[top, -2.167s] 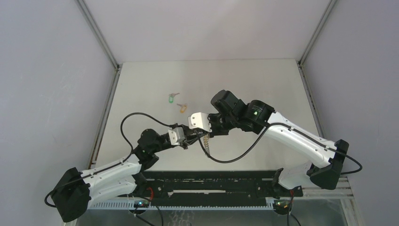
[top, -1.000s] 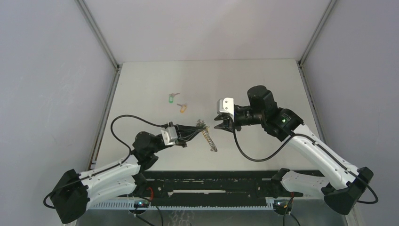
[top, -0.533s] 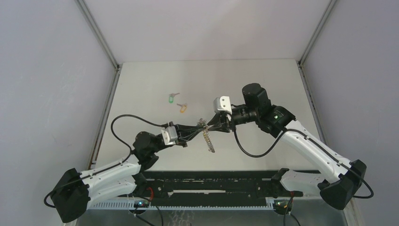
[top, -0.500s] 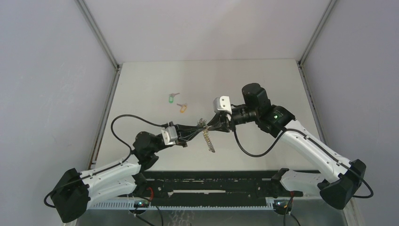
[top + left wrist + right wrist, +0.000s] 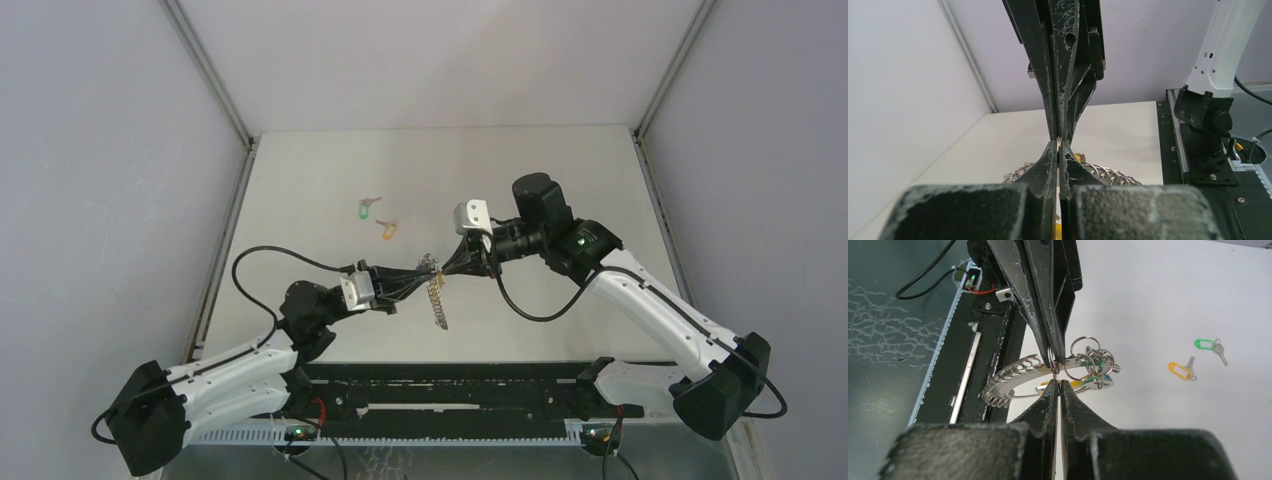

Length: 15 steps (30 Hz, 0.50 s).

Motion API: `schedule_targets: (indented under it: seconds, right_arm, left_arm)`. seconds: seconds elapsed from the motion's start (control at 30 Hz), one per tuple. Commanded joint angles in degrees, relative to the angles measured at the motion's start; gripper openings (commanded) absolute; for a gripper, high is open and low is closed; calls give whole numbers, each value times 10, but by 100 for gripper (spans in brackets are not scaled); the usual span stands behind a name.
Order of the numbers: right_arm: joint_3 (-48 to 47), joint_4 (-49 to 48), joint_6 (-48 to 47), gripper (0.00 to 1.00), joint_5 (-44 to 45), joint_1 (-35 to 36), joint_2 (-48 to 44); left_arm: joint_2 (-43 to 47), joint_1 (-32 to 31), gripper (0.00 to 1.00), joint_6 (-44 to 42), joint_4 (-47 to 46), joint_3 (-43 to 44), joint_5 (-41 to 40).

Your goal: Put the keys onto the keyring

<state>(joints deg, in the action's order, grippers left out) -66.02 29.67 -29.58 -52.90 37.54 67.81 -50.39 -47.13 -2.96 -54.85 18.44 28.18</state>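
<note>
While arms (image 5: 230,365) (image 5: 650,305) reach inward, end effectors (image 5: 1058,146) (image 5: 1058,383) meet tip-to-tip.

Left arm (image 5: 232,362): reaching well above the table, forward and rightward, elbow bent; left gripper (image 5: 424,268): jaws pinched together on the keyring (image 5: 437,302); right arm (image 5: 650,308): arched inward, wrist turned leftward; right gripper (image 5: 457,267): jaws pressed together, tips nose to nose with the left's.

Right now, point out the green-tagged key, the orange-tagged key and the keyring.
green-tagged key (image 5: 1204,344): right wrist view, green tag.
orange-tagged key (image 5: 1178,368): right wrist view, orange tag.
keyring (image 5: 1004,376): right wrist view, left curved band.
</note>
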Motion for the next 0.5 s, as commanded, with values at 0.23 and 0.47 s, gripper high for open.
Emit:
schedule_targets:
  seconds: [0.23,0.47]
  right_arm:
    - [-1,-21,7,0,-15,19,26]
    - [-1,-38,-6,12,8,37,19]
  left_arm:
    - [-23,-2,0,52,-164,-18,22]
    - [-39,-2,0,61,-198,-25,18]
